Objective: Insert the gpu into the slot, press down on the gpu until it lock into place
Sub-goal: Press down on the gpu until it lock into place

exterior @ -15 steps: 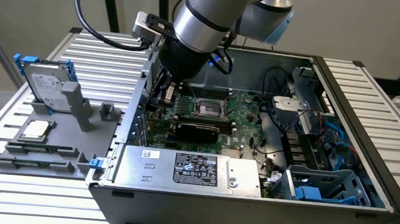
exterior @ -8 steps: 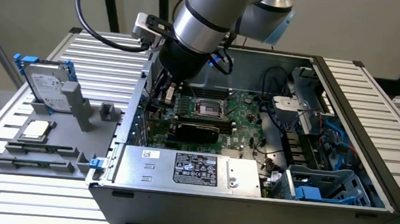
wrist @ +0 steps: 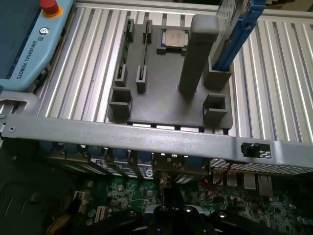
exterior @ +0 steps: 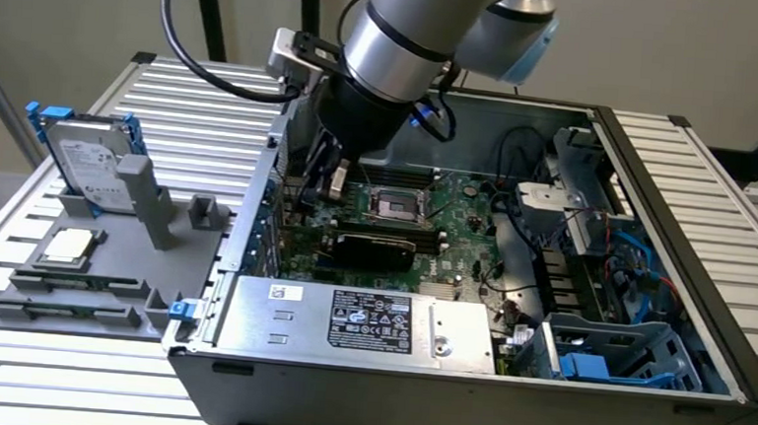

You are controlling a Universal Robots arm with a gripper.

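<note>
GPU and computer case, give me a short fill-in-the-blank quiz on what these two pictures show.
1. The gpu stands on edge inside the open computer case, on the green ____.
2. The silver labelled power supply sits between the gpu and the case's ____ wall in the exterior view.
3. On the grey fixture tray, the hard drive stands in a ____ bracket.
4. The robot arm reaches ____ into the case.

Missing words: motherboard; near; blue; down

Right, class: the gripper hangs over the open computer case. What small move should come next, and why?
Probably ease down and press the gpu: the card already sits on the motherboard, and the gripper hangs above its end at the exterior view's left.
</note>
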